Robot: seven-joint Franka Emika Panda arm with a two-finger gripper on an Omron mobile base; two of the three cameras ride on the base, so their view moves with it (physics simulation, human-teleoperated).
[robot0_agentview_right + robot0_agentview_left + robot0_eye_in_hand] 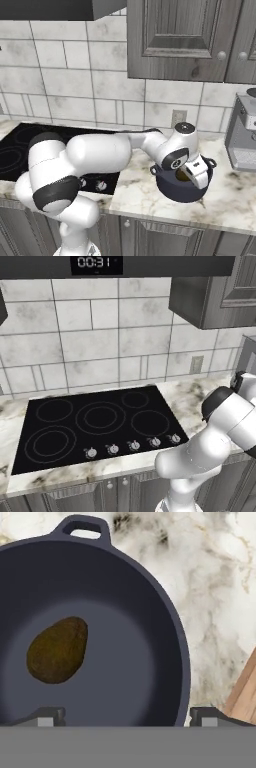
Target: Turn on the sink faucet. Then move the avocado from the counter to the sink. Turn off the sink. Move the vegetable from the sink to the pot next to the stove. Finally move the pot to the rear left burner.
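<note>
The dark blue-grey pot (181, 194) stands on the white marble counter (142, 186), right of the black stove (100, 423). The brownish-olive avocado (57, 649) lies loose on the floor of the pot (145, 607), left of its middle. My gripper (190, 180) hangs just above the pot's right side, pointing down into it. In the hand view the gripper (127, 717) is open and holds nothing. One fingertip (47, 716) is over the pot's inside, the other (207, 716) is outside the rim, so the rim runs between them. The faucet and sink are out of view.
A tall grey appliance (244, 135) stands on the counter right of the pot. A wooden edge (244, 693) shows beside the pot in the hand view. Grey wall cabinets (190, 40) hang above. The stove's knobs (134, 445) line its front edge.
</note>
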